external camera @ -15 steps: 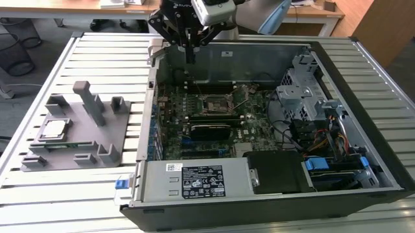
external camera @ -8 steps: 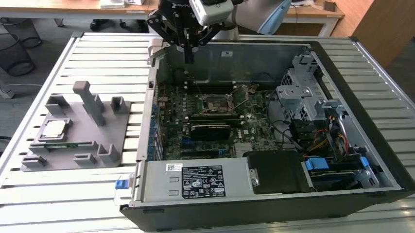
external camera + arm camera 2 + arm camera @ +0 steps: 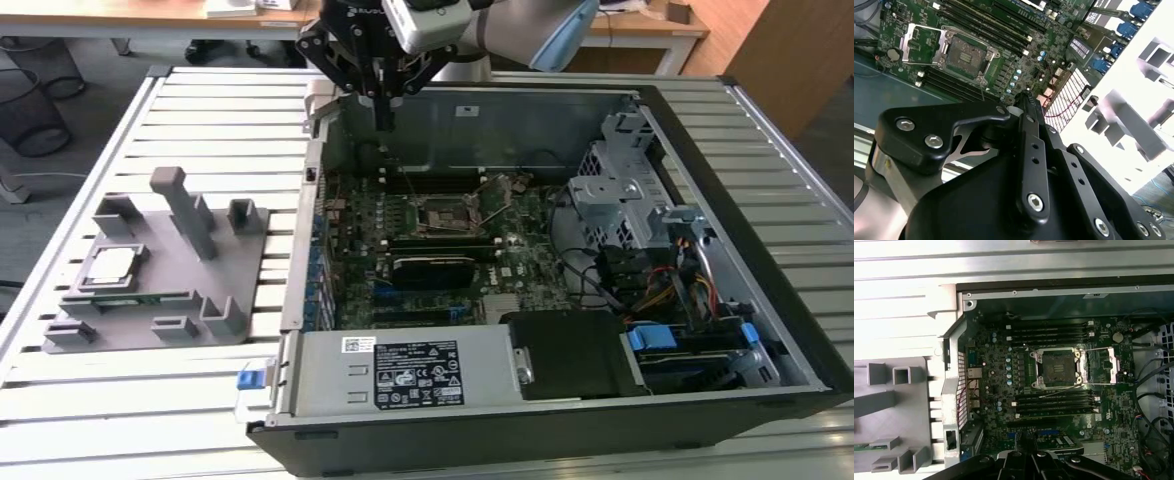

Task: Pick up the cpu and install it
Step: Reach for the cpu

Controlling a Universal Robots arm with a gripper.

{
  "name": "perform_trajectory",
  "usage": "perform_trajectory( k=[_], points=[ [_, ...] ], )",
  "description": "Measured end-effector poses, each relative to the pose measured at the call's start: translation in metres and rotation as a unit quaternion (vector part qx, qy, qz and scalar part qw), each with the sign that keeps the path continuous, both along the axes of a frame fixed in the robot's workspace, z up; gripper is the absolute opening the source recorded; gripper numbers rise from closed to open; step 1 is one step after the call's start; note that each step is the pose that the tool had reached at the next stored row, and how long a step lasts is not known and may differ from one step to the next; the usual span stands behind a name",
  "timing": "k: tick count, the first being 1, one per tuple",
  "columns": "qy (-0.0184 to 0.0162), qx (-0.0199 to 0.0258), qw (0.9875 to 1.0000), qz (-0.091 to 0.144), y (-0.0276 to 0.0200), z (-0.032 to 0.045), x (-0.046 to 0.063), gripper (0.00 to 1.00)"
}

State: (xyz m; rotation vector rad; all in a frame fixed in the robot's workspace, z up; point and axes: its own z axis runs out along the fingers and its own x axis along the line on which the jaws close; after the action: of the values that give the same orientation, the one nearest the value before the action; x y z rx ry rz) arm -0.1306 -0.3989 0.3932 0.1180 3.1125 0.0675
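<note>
Gripper (image 3: 384, 121) hangs over the open PC case (image 3: 747, 330), just inside the case wall nearest the bench (image 3: 200, 110) edge at the top of the exterior view. Its fingers are pressed together w/ nothing between them. It touches no part.

The cpu (image 3: 110, 265) isn't picked up yet. It lies flat, silver top up, in a recess of the grey fixture (image 3: 234, 270), which sits on the bench by the edge at the exterior view's left, well apart from the gripper. A green memory stick (image 3: 128, 298) lies just beside the cpu on the same fixture.

Inside the case, approx. mid motherboard (image 3: 999, 390), the socket (image 3: 1056, 367) sits bare. Its hold-down frame (image 3: 1102, 365) is swung open to one side, seen in both wrist views.
</note>
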Motion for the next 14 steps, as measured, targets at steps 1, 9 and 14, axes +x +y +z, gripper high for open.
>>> perform_trajectory(
  k=[1,9,14],
  points=[
    [0.0000,0.0000,1.0000,0.000,0.0000,0.0000,-0.0003,0.11],
    [0.0000,0.0000,1.0000,0.000,0.0000,-0.0002,-0.0027,0.11],
    [0.0000,0.0001,1.0000,0.000,0.0000,-0.0003,-0.0052,0.11]
  ],
)
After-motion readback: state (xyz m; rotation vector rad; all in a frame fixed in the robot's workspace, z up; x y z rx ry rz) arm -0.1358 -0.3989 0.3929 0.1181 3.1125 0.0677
